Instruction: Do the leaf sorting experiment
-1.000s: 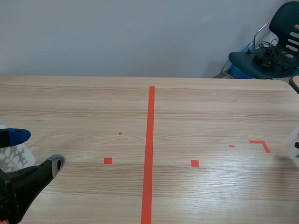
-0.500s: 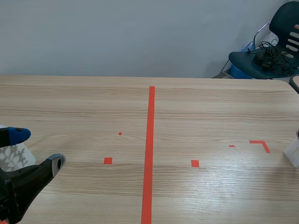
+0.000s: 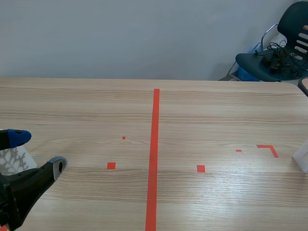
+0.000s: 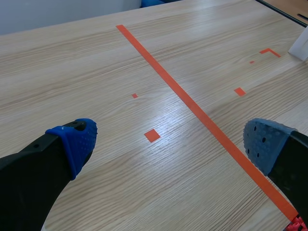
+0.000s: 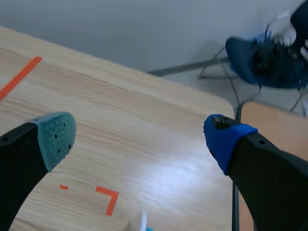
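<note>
Your wooden table runs ahead; past its far right corner stands a dark chair, tangled cables on its seat.

The table before me is of light wood, with an orange-red tape line running down its middle and a few small tape marks on both sides. Near my left side sits a white piece with a pale leaf print. At the far right edge sits a white object; what it is I cannot tell.

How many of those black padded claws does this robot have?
2. The left gripper, open, sits low at the table's left edge; the right gripper, also open, shows only in its wrist view, above the table's right end.
</note>
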`<state>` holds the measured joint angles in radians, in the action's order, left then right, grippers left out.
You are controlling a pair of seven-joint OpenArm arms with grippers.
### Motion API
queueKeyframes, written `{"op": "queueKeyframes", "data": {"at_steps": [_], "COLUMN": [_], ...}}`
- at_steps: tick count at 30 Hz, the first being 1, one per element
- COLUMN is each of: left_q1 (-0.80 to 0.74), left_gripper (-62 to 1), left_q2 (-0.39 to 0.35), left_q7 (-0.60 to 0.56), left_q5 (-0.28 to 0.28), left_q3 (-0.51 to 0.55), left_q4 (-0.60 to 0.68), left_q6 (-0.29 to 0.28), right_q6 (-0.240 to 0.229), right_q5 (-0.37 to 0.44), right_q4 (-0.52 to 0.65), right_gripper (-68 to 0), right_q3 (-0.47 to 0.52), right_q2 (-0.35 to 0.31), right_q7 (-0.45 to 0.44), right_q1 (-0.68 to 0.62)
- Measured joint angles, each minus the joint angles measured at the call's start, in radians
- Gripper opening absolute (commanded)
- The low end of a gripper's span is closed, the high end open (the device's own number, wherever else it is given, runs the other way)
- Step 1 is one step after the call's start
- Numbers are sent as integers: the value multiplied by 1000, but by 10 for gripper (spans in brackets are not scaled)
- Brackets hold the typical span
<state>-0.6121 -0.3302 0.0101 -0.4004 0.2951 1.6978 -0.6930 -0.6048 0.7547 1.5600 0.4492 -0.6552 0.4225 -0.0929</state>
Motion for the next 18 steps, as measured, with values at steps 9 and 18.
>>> {"op": "queueKeyframes", "data": {"at_steps": [9,18], "left_q1": [0,0], "left_gripper": [14,14], "left_q2": [0,0], "left_q7": [0,0], "left_q5": [0,-11], "left_q3": [0,0], "left_q4": [0,0], "left_q6": [0,0], "right_q6": [13,13], "right_q5": [51,80], "right_q4": [372,398], "right_gripper": [-112,4], "right_q3": [-4,-6], "right_q2": [76,205], "right_q7": [-6,-55], "right_q1": [-367,-567]}}
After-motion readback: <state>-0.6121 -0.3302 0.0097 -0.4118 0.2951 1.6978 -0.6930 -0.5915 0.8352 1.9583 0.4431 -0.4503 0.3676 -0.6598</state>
